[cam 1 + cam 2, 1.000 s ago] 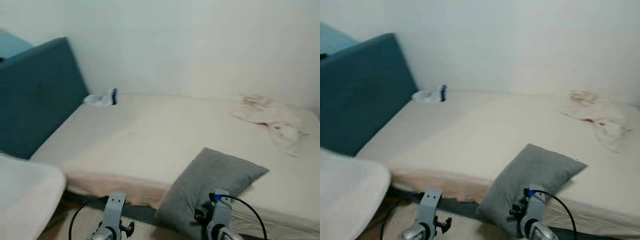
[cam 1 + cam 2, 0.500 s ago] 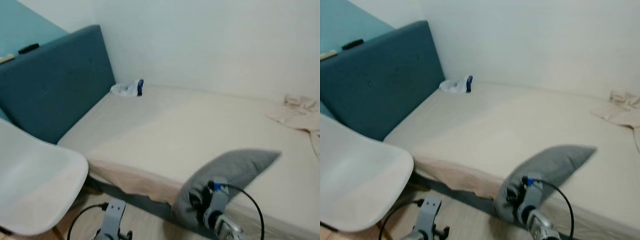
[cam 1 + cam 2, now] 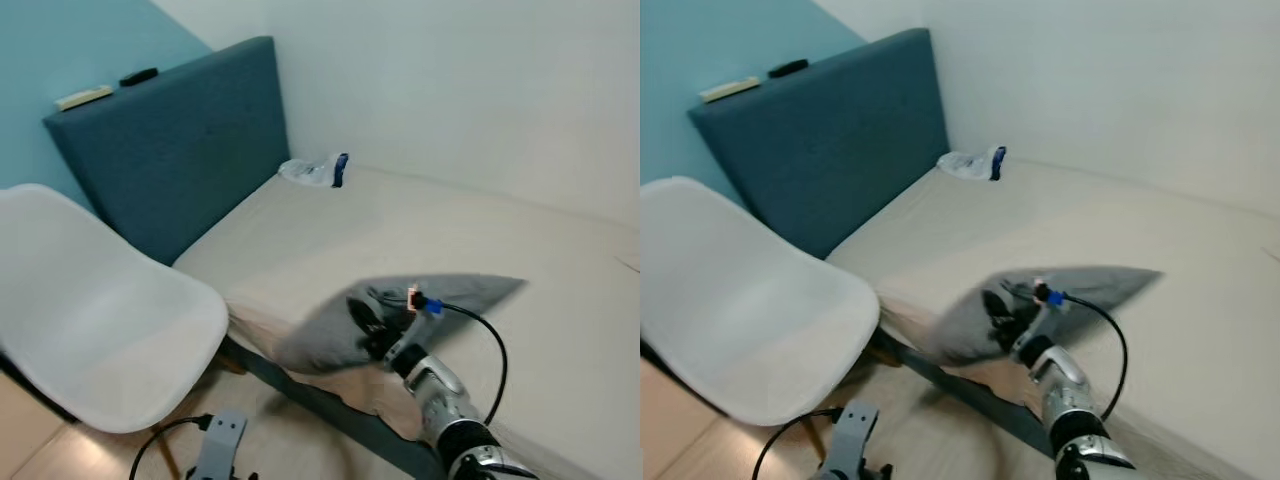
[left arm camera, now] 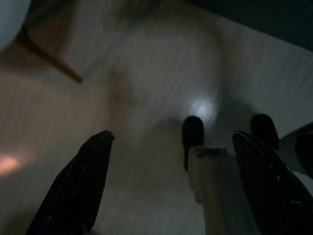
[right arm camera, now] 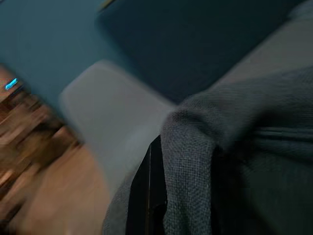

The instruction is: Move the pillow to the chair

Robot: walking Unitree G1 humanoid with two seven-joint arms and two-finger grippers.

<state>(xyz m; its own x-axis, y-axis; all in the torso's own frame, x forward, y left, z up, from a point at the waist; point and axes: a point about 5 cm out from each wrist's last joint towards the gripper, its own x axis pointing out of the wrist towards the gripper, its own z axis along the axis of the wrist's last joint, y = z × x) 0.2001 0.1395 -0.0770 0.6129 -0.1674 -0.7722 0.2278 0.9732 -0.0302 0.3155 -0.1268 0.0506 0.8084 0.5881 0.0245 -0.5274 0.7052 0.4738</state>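
Bed (image 3: 420, 230) edge at 6 o'clock, white chair (image 3: 100, 320) at 9. Right gripper (image 3: 372, 322) clamps the crumpled grey pillow (image 3: 450, 296); left gripper (image 4: 166, 181) hangs spread.

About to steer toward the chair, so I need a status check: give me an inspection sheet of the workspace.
Surface: bed, beige sheet.
Job's things: grey pillow lifted at the bed edge, motion-blurred; white chair on the robot's left, seat bare.
Clutter: crumpled packet at the bed's far corner; two small items atop the headboard.
Grippers: right gripper shut on pillow; left gripper open, hanging over the floor.
Cables: black cable looping off the right wrist.
Surroundings: white wall, teal wall, wood floor.
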